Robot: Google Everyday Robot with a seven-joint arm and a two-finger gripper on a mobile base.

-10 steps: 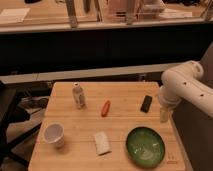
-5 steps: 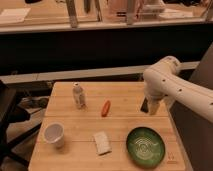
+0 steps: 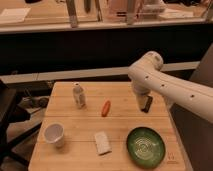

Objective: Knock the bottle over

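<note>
The bottle, small, slim and pale grey-white with a whitish cap, stands upright on the far left part of the wooden table. My white arm reaches in from the right and bends down over the table's right side. My gripper hangs at its end, well above the table, well to the right of the bottle. An orange-red carrot-like object lies between them. A dark shape sits at the gripper's tip; I cannot tell it apart from the gripper.
A white paper cup stands at the front left. A white packet lies at the front middle. A green bowl sits at the front right. A dark counter runs behind the table.
My arm has swung left from the table's right edge to over its right side, bringing the gripper nearer the carrot-like object. The bottle has not moved.
</note>
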